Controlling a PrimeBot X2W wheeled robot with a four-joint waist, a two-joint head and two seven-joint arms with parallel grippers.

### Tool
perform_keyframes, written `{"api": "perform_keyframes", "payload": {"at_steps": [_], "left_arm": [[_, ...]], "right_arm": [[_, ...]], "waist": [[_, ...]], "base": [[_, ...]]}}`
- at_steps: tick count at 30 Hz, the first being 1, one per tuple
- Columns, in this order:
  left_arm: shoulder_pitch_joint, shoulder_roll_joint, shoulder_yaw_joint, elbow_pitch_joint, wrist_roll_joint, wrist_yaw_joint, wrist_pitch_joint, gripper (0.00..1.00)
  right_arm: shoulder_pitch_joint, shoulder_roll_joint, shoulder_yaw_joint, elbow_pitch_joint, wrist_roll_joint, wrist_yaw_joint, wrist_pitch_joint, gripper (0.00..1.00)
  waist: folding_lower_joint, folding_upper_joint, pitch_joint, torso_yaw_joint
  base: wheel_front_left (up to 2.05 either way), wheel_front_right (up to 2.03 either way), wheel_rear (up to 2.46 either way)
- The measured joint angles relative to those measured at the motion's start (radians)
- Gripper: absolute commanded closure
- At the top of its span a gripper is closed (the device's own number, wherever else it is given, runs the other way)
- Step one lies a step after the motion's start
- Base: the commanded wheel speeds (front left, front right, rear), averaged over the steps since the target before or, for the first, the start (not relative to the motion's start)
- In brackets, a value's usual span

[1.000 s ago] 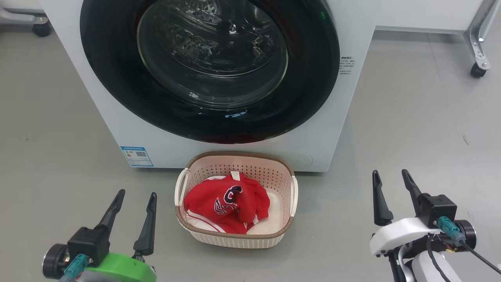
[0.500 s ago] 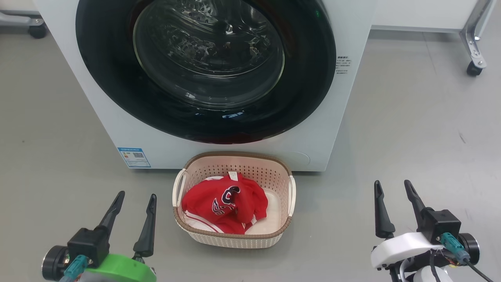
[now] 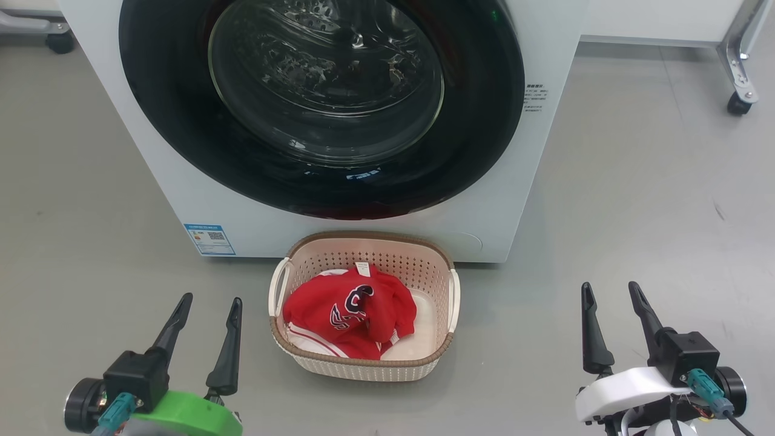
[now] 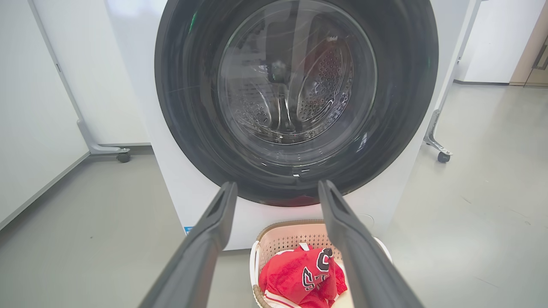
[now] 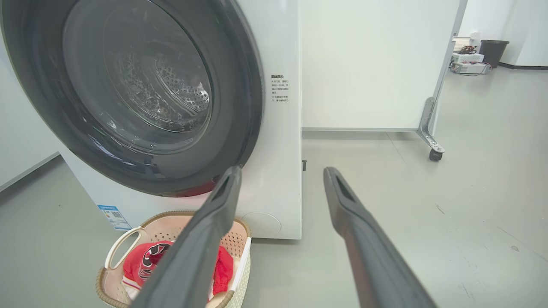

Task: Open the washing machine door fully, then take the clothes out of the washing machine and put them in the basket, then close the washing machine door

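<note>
Black right tool [image 3: 608,286] as high as before

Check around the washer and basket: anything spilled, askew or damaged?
Nothing stands out. The red jersey lies inside the cream perforated plastic basket, upright before the white washing machine, whose round glossy black door looks shut.

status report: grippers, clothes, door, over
Left gripper and right gripper open, empty, flanking basket. Clothes in basket. Door shut. Basket low in front of door.
</note>
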Motion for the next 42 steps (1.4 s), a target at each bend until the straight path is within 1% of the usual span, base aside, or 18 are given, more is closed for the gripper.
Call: {"api": "perform_keyframes", "payload": {"at_steps": [18,19,23,27,29,32,34,35,36,42], "left_arm": [[0.004,0.0,-0.008,-0.008,0.0,0.0,0.001,0.0],[0.004,-0.002,-0.009,-0.002,-0.001,0.0,0.001,1.0],[0.021,-0.019,-0.021,0.043,-0.003,0.0,0.001,1.0],[0.032,-0.025,-0.02,0.05,-0.025,0.0,0.001,1.0],[0.032,-0.027,-0.018,0.05,-0.041,0.0,0.001,1.0],[0.032,-0.029,-0.014,0.05,-0.078,-0.001,0.002,1.0],[0.032,-0.031,-0.011,0.05,-0.107,-0.006,0.01,1.0],[0.032,-0.031,-0.01,0.05,-0.12,-0.007,0.01,1.0],[0.031,-0.032,-0.004,0.05,-0.159,-0.009,0.018,1.0],[0.031,-0.036,0.017,0.054,-0.235,-0.011,0.035,1.0]], "right_arm": [[0.036,0.0,0.0,-0.064,-0.009,-0.001,0.035,0.0],[0.037,0.0,0.0,-0.059,-0.009,-0.001,0.035,1.0],[0.052,0.011,0.003,-0.017,-0.008,0.0,0.035,1.0],[0.061,0.012,0.005,-0.015,0.009,0.003,0.035,1.0],[0.061,0.012,0.008,-0.016,0.029,0.01,0.035,1.0],[0.066,0.012,0.01,-0.023,0.067,0.012,0.035,1.0],[0.072,0.012,0.01,-0.026,0.095,0.02,0.035,1.0],[0.072,0.012,0.01,-0.027,0.112,0.02,0.035,1.0],[0.072,0.012,0.007,-0.03,0.145,0.025,0.035,1.0],[0.071,0.012,-0.015,-0.03,0.252,0.037,0.058,1.0]], "waist": [[0.0,0.0,-0.002,0.009],[0.0,0.0,-0.003,0.009],[0.0,0.0,-0.002,0.009],[0.0,0.0,-0.003,0.008],[0.0,0.0,-0.004,0.006],[0.0,0.0,-0.006,0.003],[0.0,0.0,-0.007,0.001],[0.0,0.0,-0.007,0.0],[0.0,0.0,-0.008,-0.001],[0.0,0.0,-0.01,-0.005]], "base": [[0.0,0.0,0.0],[0.0,0.0,0.0],[0.0,0.0,0.0],[0.0,0.0,0.0],[0.0,0.0,0.0],[0.0,0.0,0.0],[0.0,0.0,0.0],[0.0,0.0,0.0],[0.0,0.0,0.0],[0.0,0.0,0.0]]}}
